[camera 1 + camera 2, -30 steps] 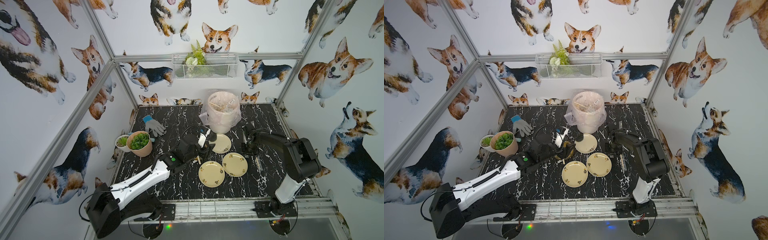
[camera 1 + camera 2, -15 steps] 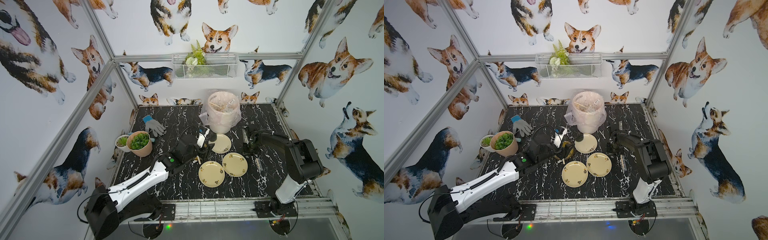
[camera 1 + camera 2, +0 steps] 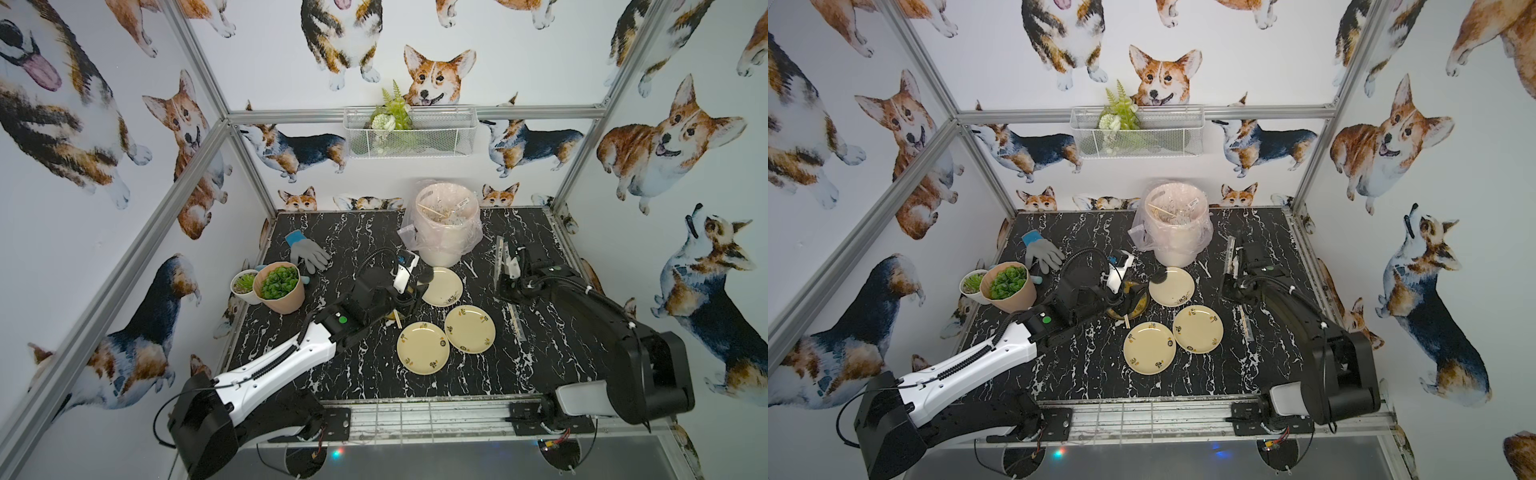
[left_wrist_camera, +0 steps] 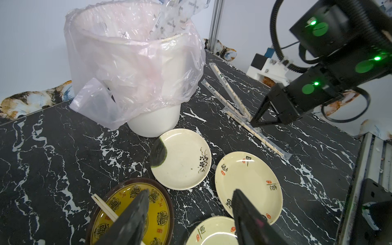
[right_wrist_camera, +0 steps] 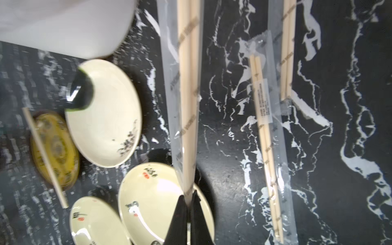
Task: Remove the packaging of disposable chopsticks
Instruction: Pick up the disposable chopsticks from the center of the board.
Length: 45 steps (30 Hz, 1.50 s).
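The right hand [image 5: 188, 196] clamps one end of the packaging [image 5: 172, 89].

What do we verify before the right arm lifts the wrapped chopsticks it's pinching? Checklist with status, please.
1. Right claw shut on the sleeve: ok.
2. Grip also catches the chopsticks inside: cannot tell; the tips hide that end.
3. Near spare pair and far spare pair apart from the held sleeve: ok.
4. Left claw open and empty: ok.
5. Left claw at the sleeve's free end: not ok; it hangs over the plates.
6. Bin mouth open for the wrapper: ok.
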Tool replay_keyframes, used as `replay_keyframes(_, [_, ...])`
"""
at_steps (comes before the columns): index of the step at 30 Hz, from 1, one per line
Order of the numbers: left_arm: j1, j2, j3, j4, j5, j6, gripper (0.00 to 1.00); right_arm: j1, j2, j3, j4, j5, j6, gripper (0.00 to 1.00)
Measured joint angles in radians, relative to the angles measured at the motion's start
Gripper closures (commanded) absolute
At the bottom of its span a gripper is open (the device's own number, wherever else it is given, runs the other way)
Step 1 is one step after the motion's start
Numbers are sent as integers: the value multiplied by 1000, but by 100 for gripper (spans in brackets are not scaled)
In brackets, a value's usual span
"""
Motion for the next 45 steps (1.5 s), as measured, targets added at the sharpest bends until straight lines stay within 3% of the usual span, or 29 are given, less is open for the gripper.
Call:
replay_keyframes(5, [-10,30,6,77,50,31,35,14,-305,-153,170,-108,156,100])
replay_keyframes(10, [-47,100,103,137,172,21,35,137,-567,-278,479,-90,284,100])
replay_keyframes(17, [-39,169,305,128,311,-65,35,234,-583,-298,827,-158,274,100])
replay_keyframes(20, [-20,194,425,112,377,-97,35,262,-541,-270,884,-228,246,100])
replay_keyframes(25, [-3,235,501,50,446,-144,38,331,-501,-224,924,-321,166,100])
replay_keyframes(29, [8,263,532,8,488,-177,51,380,-483,-201,908,-341,106,100])
replay_keyframes(33, [7,275,533,2,554,-189,94,396,-470,-187,856,-333,63,100])
replay_keyframes(34, [7,278,532,2,575,-201,100,396,-470,-188,846,-325,54,100])
replay_keyframes(38, [7,280,528,-1,612,-214,100,399,-494,-205,830,-308,18,100])
replay_keyframes(39, [8,278,523,2,617,-216,100,401,-500,-209,827,-301,16,98])
replay_keyframes(41, [8,272,514,1,616,-215,100,402,-503,-211,818,-299,10,64])
replay_keyframes(42, [11,266,509,-3,610,-206,100,402,-504,-210,815,-299,8,53])
replay_keyframes(45, [33,244,504,-57,536,-151,100,402,-507,-185,798,-302,-19,40])
